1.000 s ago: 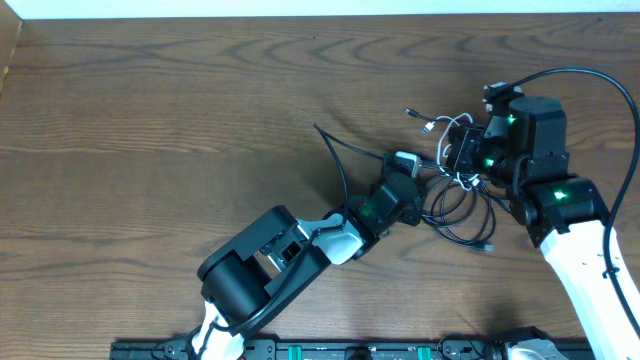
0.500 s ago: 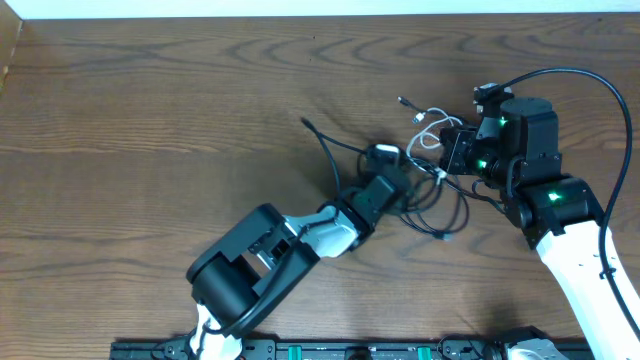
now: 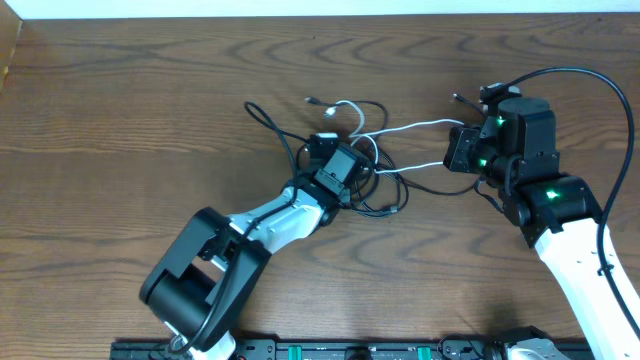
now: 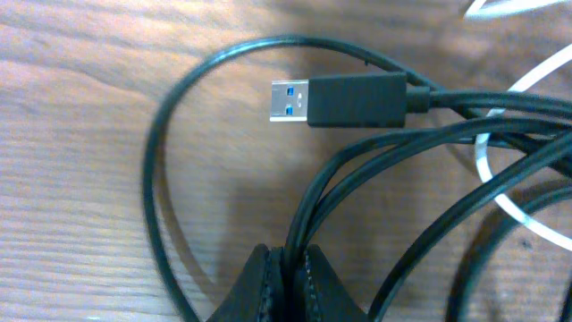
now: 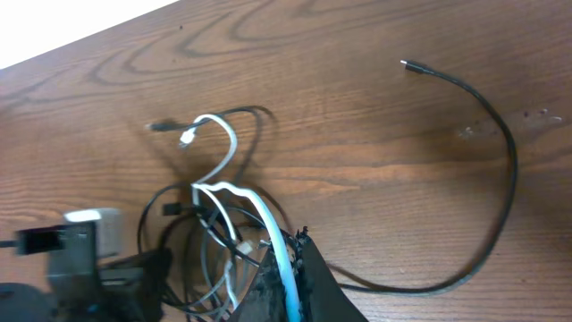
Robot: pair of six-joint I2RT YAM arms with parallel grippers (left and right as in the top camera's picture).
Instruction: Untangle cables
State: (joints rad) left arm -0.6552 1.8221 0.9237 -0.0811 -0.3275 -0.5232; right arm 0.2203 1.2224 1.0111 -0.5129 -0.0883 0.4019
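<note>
Leftward goes the left gripper (image 3: 345, 165), which has hauled the knot from right of centre to the middle of the overhead frame, while the right gripper (image 3: 453, 153) has stayed at the right. Along the way the white cable (image 3: 415, 126) has been drawn out between the two.

On the wooden table (image 3: 150, 100), most of the black cables (image 3: 268, 122) lie bunched just right of the left gripper. In the left wrist view the left gripper (image 4: 286, 261), at the bottom edge, is clamped on two black strands (image 4: 308, 210). Above it lies a USB plug (image 4: 349, 100) (blue inside its metal tip), pointing left. The white cable (image 4: 485, 170) curves at the right edge.

In the right wrist view the right gripper (image 5: 288, 268), at bottom centre, is pinched on the white cable (image 5: 228, 143), which climbs to the upper left. One black cable (image 5: 509, 152) arcs alone across the right side, its small end lying free at the upper right.
</note>
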